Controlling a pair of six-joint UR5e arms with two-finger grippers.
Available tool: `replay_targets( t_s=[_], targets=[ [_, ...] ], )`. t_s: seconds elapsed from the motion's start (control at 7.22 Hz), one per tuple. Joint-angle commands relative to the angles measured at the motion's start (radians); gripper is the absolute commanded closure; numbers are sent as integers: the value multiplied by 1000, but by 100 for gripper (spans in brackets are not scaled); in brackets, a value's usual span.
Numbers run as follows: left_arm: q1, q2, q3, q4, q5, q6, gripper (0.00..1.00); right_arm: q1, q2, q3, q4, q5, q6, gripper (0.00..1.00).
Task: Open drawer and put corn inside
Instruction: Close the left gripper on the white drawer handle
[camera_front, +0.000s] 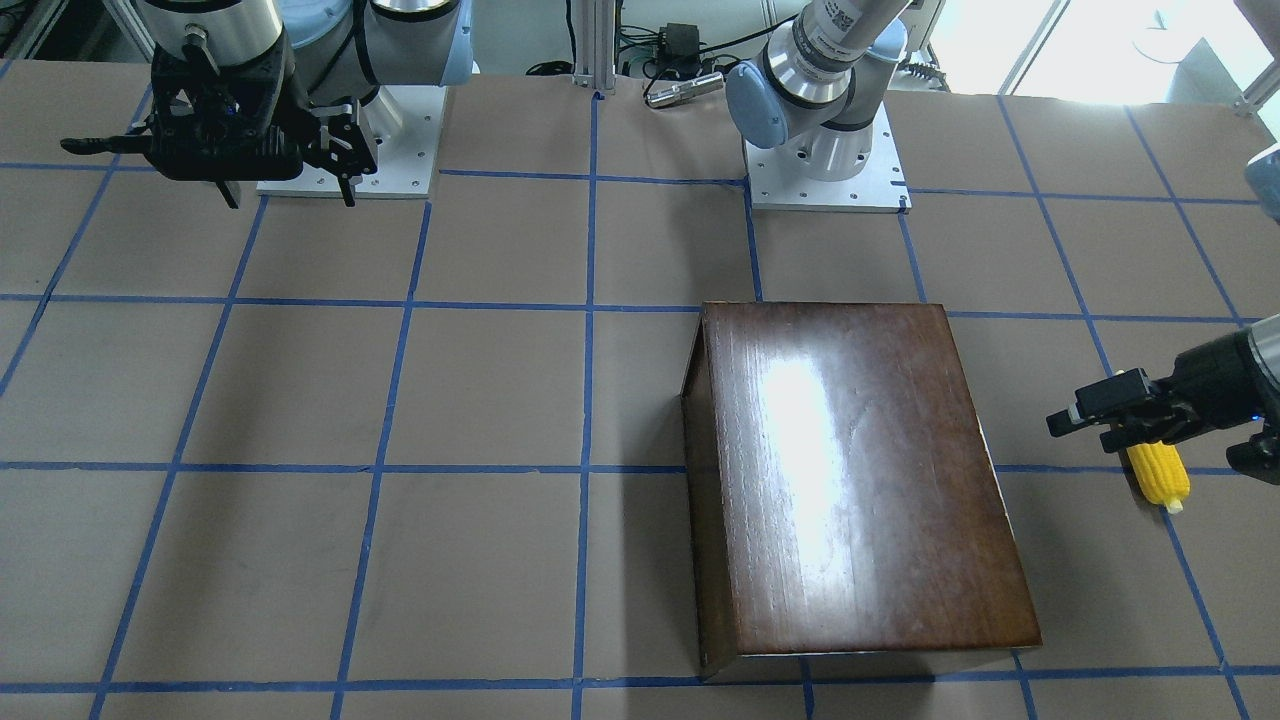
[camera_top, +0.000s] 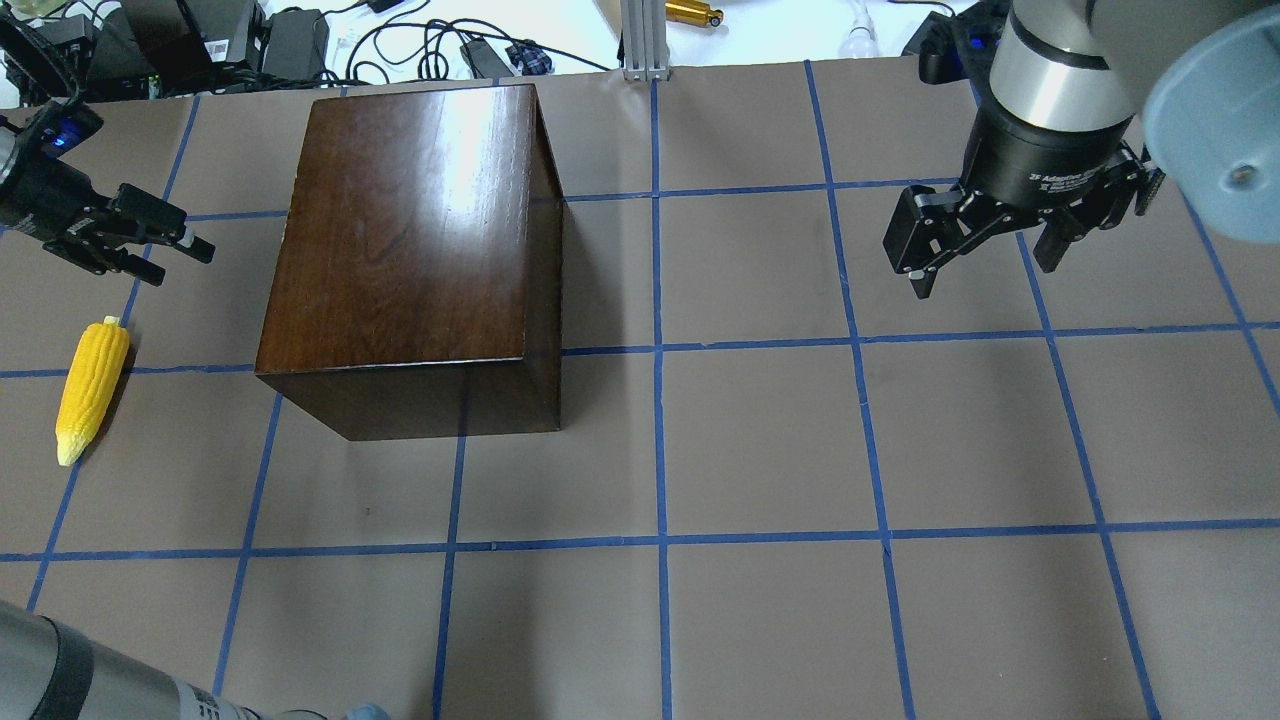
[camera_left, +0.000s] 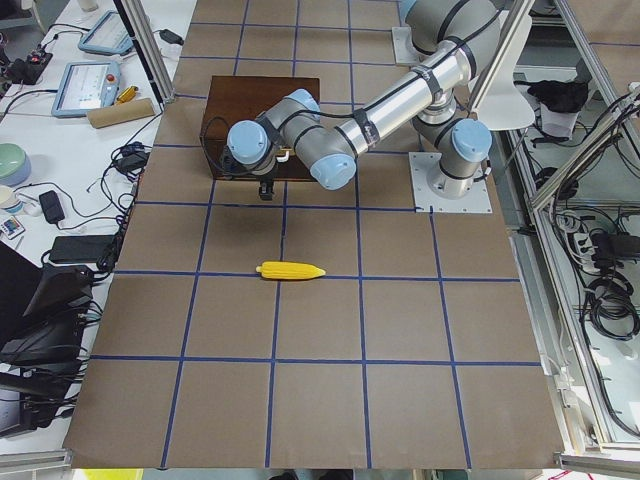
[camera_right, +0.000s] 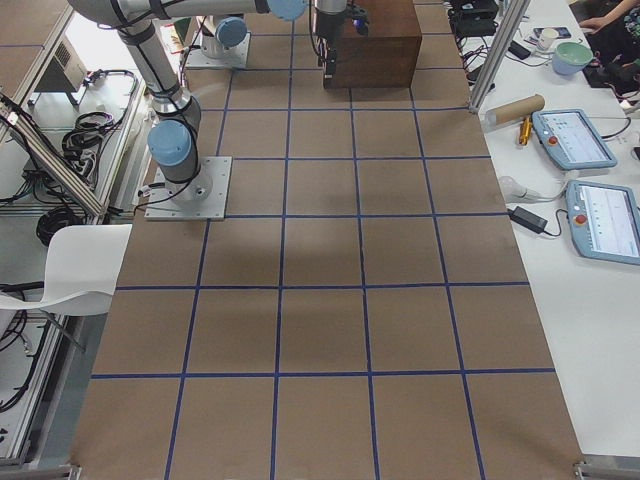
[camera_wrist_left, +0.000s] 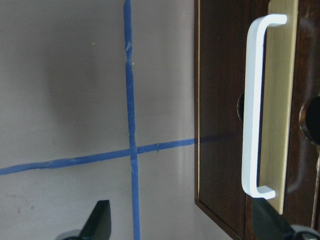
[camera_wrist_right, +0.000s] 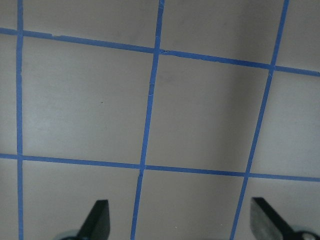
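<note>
The dark wooden box (camera_top: 410, 230) stands on the table left of the middle. Its drawer (camera_wrist_left: 220, 100) is shut; the left wrist view shows the dark front with a white bar handle (camera_wrist_left: 252, 105) on a brass plate. The yellow corn (camera_top: 92, 388) lies on the table to the left of the box, and shows in the front-facing view (camera_front: 1158, 475) too. My left gripper (camera_top: 180, 262) is open and empty, level with the drawer front and a short way from it, just beyond the corn's stub end. My right gripper (camera_top: 985, 265) is open and empty, high over the table's right side.
The table is brown paper with a blue tape grid (camera_top: 660, 350). Both arm bases (camera_front: 825, 180) stand at the robot's edge. Cables and devices (camera_top: 280, 40) lie beyond the far edge behind the box.
</note>
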Motion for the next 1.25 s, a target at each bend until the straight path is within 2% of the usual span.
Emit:
replay_targets(
  t_s=[0.0, 0.14, 1.11],
  targets=[
    [-64, -40, 5, 53, -16, -59, 0, 0, 0, 0, -1, 0, 0, 0],
    [-110, -54, 6, 106, -13, -77, 0, 0, 0, 0, -1, 0, 1, 0],
    [-119, -94, -1, 107, -5, -71, 0, 0, 0, 0, -1, 0, 0, 0]
  ],
)
